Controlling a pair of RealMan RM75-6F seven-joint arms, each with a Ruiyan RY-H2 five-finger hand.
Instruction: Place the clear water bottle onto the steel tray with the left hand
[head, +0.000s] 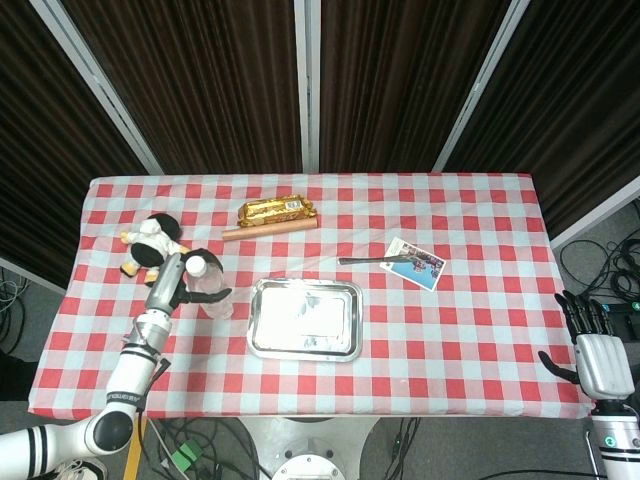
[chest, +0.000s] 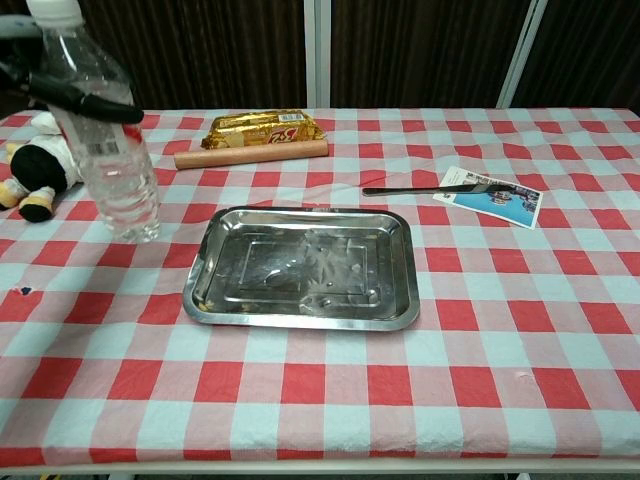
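Observation:
The clear water bottle (head: 210, 291) with a white cap stands upright just left of the steel tray (head: 305, 283), over the checked cloth. My left hand (head: 176, 287) grips it around the upper body. In the chest view the bottle (chest: 108, 150) fills the upper left, with dark fingers (chest: 88, 102) wrapped across it; its base is close to the cloth, beside the tray (chest: 300, 320). The tray holds nothing. My right hand (head: 598, 362) hangs off the table's lower right corner, fingers apart and holding nothing.
A black-and-white plush toy (head: 148, 243) lies behind the bottle at the far left. A gold packet (head: 277, 209) and a wooden rolling pin (head: 268, 231) lie behind the tray. A dark utensil (head: 370, 260) and a picture card (head: 415, 263) lie to the back right.

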